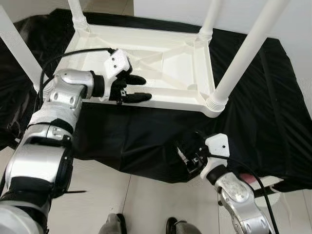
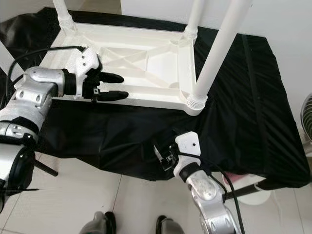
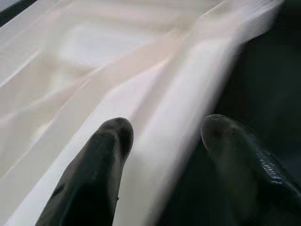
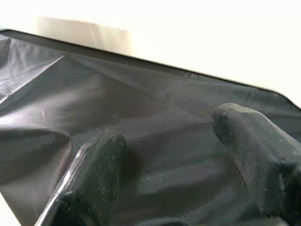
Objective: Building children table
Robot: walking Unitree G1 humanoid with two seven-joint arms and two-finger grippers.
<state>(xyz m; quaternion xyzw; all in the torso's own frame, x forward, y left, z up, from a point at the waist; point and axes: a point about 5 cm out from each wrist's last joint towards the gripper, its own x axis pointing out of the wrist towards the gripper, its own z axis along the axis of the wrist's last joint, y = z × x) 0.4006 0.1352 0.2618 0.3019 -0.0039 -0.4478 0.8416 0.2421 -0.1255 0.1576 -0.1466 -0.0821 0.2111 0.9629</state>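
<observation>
A: Where's the table?

B: White plastic children's table, upside down, upper centre of the frame, lying on a black cloth spread over a worktable. Four white legs point up; the near right leg runs toward the upper right corner.

A: Left gripper?

B: Left gripper sits left of centre at the table's near edge. Fingers apart, one over the white underside, the other past the rim on the cloth side. The rim runs between them; contact unclear, wrist view blurred.

A: Right?

B: Right gripper low, right of centre, over the cloth's near edge. Fingers spread, nothing between them, black fabric under them.

A: Anything else?

B: Pale tiled floor along the bottom of the frame, two feet at the bottom edge.
</observation>
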